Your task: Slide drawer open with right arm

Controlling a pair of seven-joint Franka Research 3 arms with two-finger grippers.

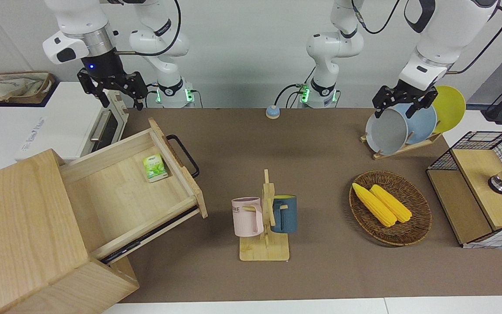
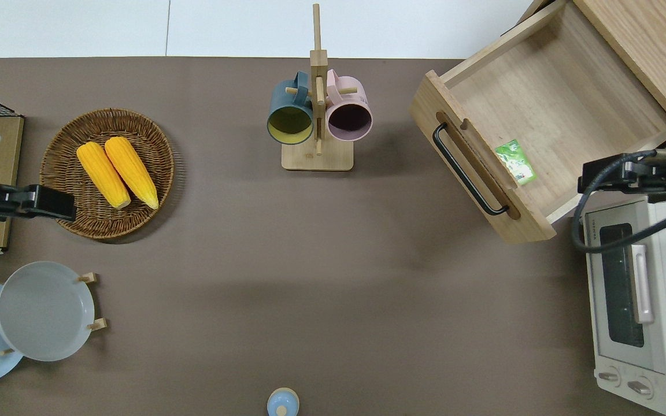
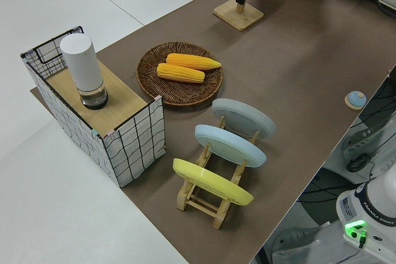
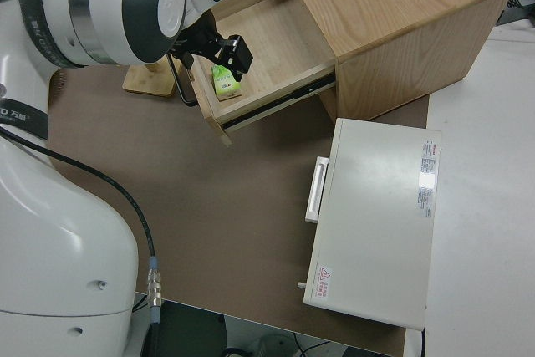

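Right gripper (image 1: 111,92): black fingers are spreading apart and pinching nothing, hanging in the air with a blue light glowing at the wrist. In the overhead view it is sitting at about 3 o'clock, over the corner of the toaster oven where that meets the drawer.
Left gripper (image 1: 403,102): parked; fingers are standing apart, holding nothing.
Toaster oven (image 2: 645,300): white, sitting at about 4 o'clock in the overhead view, close to the robots at the right arm's end of the table, its glass door facing the table's middle.
Plate rack (image 1: 401,148): standing at about 8 o'clock in the overhead view, holding grey, blue and yellow plates on edge.
Basket (image 2: 64,173): round wicker tray at about 9 o'clock, carrying two yellow corn cobs (image 2: 116,173) lying side by side.
Mug stand (image 2: 317,104): wooden, at about 12 o'clock, with a dark blue mug and a pink mug hanging on it.
Drawer (image 2: 547,110): standing pulled well out of the big pale wooden box (image 1: 28,235), at about 2 o'clock, farther from the robots than the oven. Its black bar handle (image 2: 463,170) is facing the table's middle.
Green packet (image 2: 516,162): lying on the drawer floor, just inside the front panel.
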